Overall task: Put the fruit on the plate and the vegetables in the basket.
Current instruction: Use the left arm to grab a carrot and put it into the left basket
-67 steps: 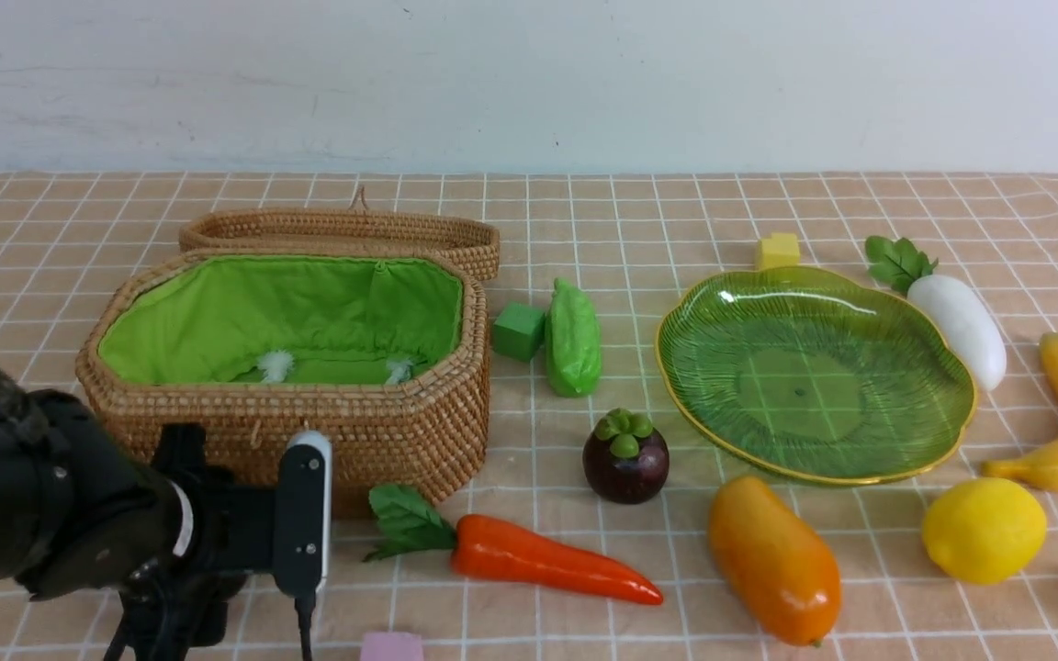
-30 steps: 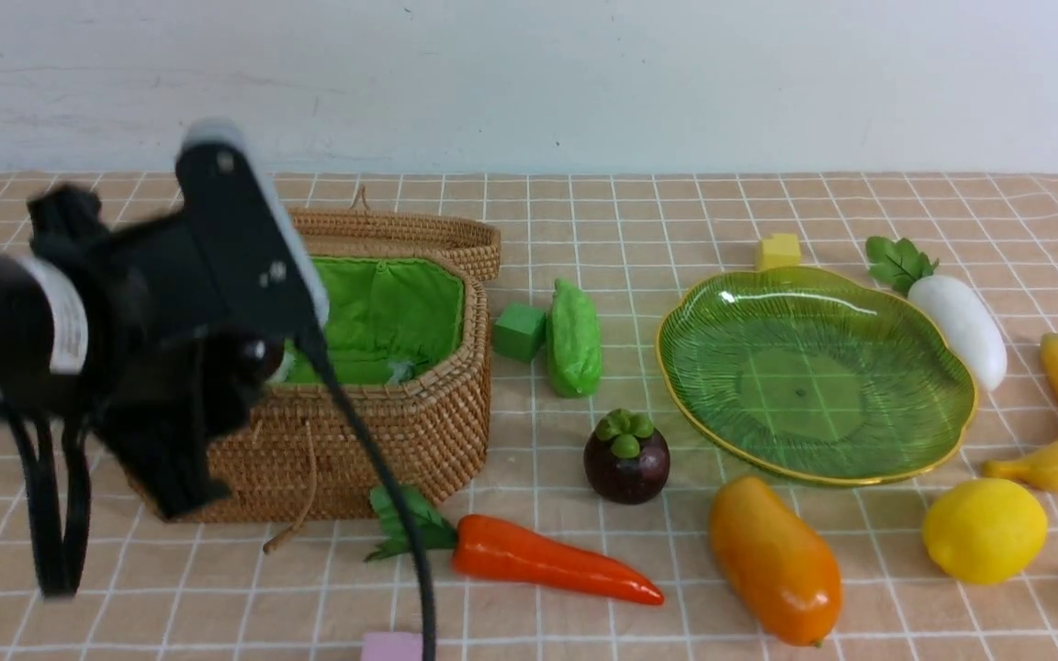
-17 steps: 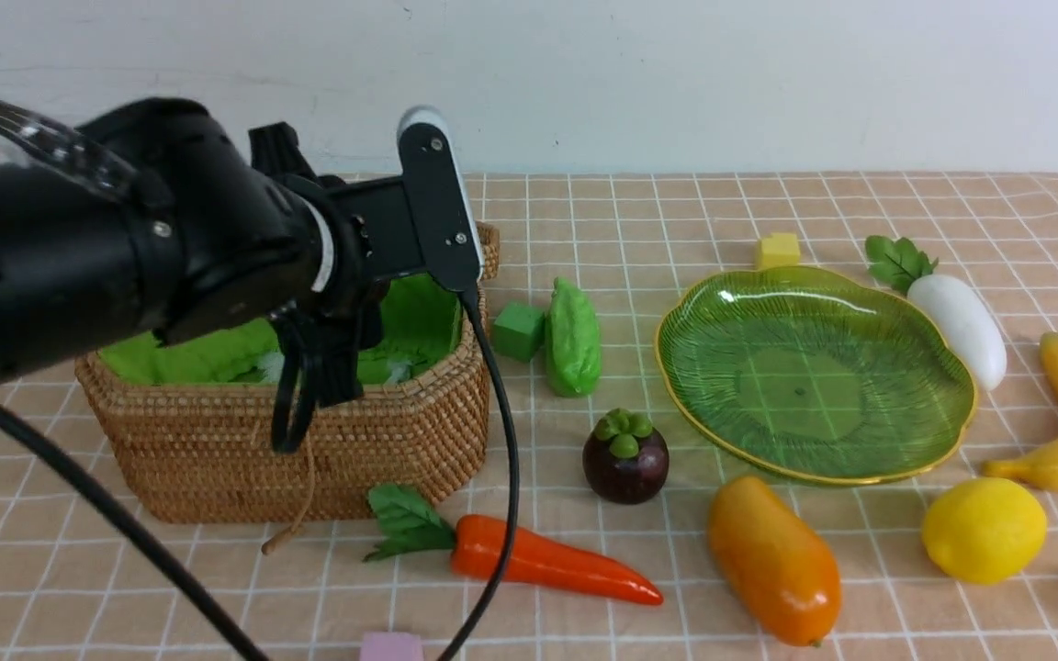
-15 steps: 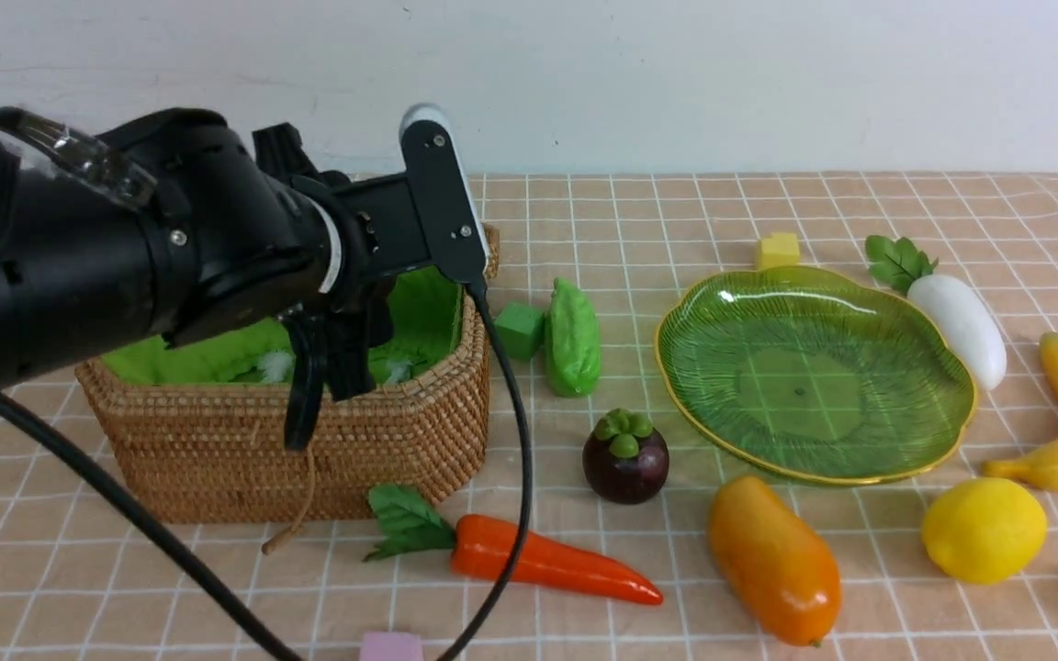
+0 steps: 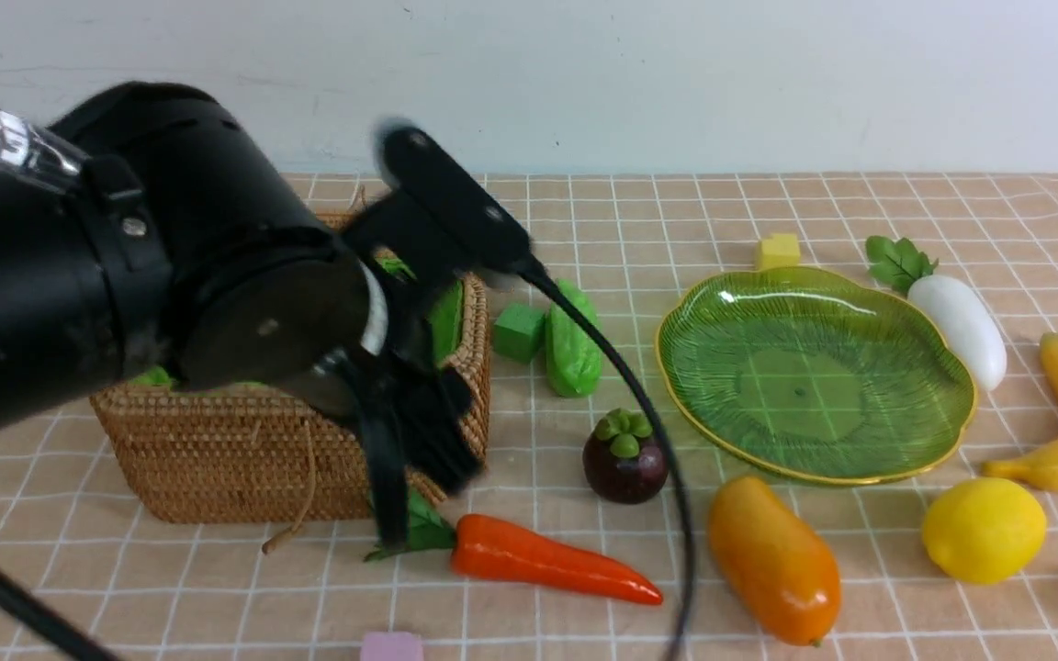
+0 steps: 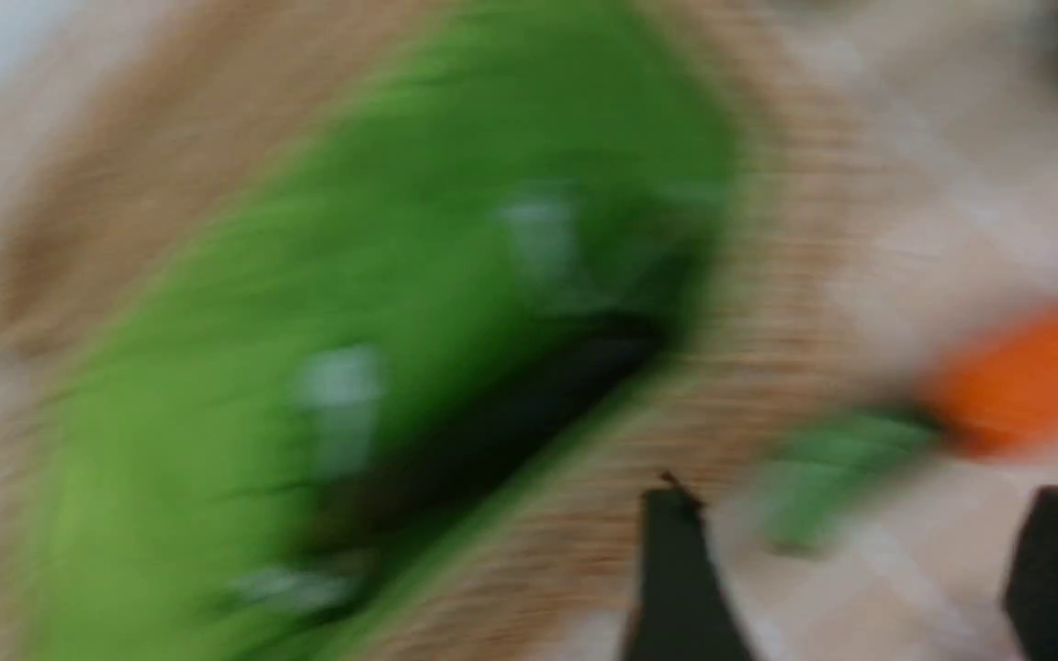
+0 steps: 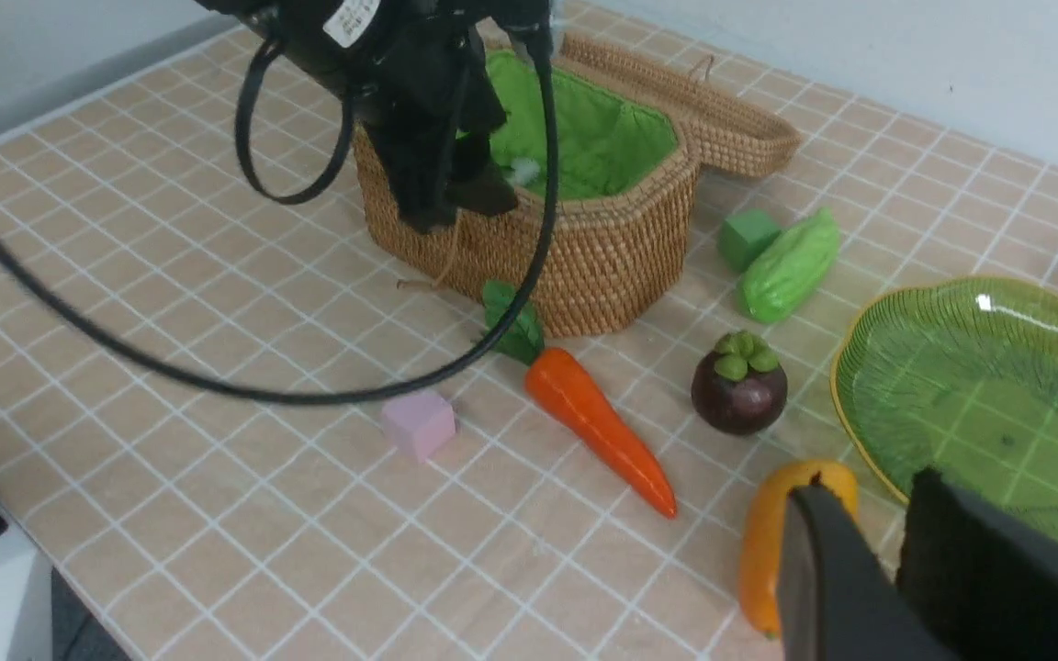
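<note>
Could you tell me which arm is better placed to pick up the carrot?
Left: the left gripper hangs open by the carrot, while the right gripper sits farther off, high above the table.

- Your left hand (image 5: 433, 459) has swung from the near-left corner, over the basket (image 5: 217, 459), to its near-right corner.
- It now overlaps the leaves of the carrot (image 5: 547, 565).

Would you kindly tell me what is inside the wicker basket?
The basket shows green lining, white tufts and a blurred dark shape; the left arm hides the rest.
</note>
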Robot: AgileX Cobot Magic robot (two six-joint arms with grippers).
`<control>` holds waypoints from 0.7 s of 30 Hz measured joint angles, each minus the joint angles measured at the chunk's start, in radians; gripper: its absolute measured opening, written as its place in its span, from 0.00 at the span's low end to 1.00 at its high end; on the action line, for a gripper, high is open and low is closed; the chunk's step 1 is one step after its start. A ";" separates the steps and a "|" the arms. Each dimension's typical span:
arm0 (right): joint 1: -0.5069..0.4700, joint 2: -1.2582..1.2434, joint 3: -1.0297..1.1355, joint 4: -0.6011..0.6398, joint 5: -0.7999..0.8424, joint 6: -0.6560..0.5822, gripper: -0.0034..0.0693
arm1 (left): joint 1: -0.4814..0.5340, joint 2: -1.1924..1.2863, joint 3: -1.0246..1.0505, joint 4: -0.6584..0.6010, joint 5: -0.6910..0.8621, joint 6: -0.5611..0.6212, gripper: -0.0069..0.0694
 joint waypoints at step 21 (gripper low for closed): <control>0.000 0.000 0.001 -0.021 0.103 0.011 0.26 | -0.075 0.572 -0.251 -0.060 -0.024 0.726 0.77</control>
